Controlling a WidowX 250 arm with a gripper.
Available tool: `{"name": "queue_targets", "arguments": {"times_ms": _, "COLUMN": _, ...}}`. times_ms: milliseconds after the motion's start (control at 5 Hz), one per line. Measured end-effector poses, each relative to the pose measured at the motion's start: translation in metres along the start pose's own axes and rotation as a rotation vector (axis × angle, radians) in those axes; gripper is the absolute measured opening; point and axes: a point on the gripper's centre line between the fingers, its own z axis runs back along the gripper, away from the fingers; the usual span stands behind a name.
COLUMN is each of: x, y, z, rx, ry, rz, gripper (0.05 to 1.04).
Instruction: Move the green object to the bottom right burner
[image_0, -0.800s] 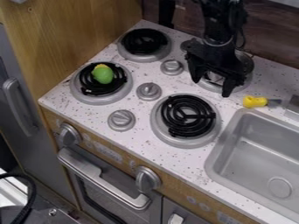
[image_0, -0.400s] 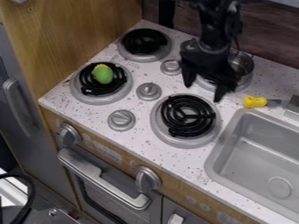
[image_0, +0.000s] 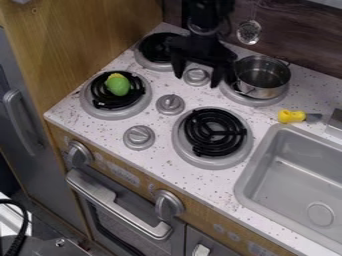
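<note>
Black and open, the gripper (image_0: 197, 81) hangs over the back of the stove around the small upper knob, with nothing between its fingers. The green object (image_0: 117, 85), rounded with a yellow end, lies on the coil of the bottom left burner, to the left of and nearer the front than the gripper. The bottom right burner (image_0: 212, 133) has a bare black coil in a grey ring, beside the sink.
A metal pot (image_0: 262, 76) stands on the back right burner, close to the gripper's right side. A yellow-handled tool (image_0: 291, 116) lies behind the sink (image_0: 300, 175). Knobs (image_0: 170, 104) rise between the burners. A ladle (image_0: 249, 32) hangs at the back wall.
The gripper has moved left, from over the pot to over the small upper knob, uncovering the pot and the hanging ladle. The green object has stayed where it was.
</note>
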Motion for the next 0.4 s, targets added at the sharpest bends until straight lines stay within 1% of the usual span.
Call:
{"name": "queue_targets", "arguments": {"times_ms": 200, "x": 0.012, "y": 0.042, "z": -0.008, "rx": 0.059, "ry": 0.046, "rz": 0.216, "gripper": 1.0}}
{"name": "queue_targets", "arguments": {"times_ms": 400, "x": 0.009, "y": 0.081, "z": -0.019, "rx": 0.132, "ry": 0.12, "rz": 0.407, "gripper": 1.0}}
